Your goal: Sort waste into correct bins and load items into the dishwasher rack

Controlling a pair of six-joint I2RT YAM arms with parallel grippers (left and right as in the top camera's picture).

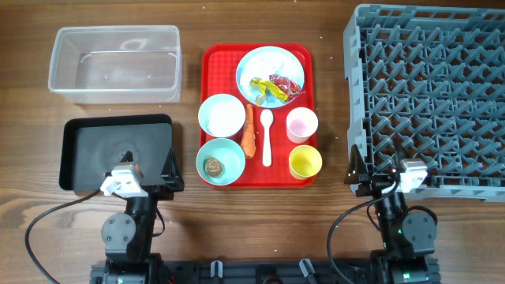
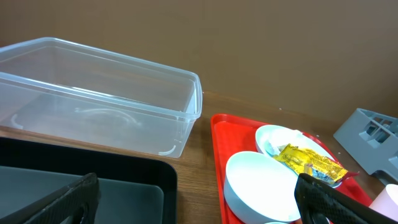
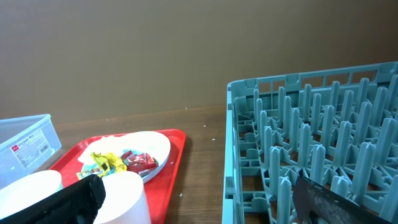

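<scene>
On the red tray (image 1: 215,59) a pale blue plate (image 1: 268,61) holds yellow (image 1: 264,89) and red (image 1: 286,84) wrappers. One blue bowl (image 1: 222,116) is empty; the other (image 1: 229,154) holds a brown lump (image 1: 213,166). The carrot (image 1: 249,130), white spoon (image 1: 267,136), pink cup (image 1: 301,125) and yellow cup (image 1: 304,162) lie beside them. The clear tub (image 1: 114,63) and black bin (image 1: 117,146) are on the left, the grey rack (image 1: 426,79) on the right. My left gripper (image 1: 146,177) is open over the bin's front right corner. My right gripper (image 1: 375,175) is open at the rack's front left corner.
The left wrist view shows the clear tub (image 2: 99,99), the black bin (image 2: 124,180), the empty bowl (image 2: 261,180) and the yellow wrapper (image 2: 308,160). The right wrist view shows the rack (image 3: 311,143), a cup (image 3: 124,196) and the plate (image 3: 149,146). Bare wood lies between tray and rack.
</scene>
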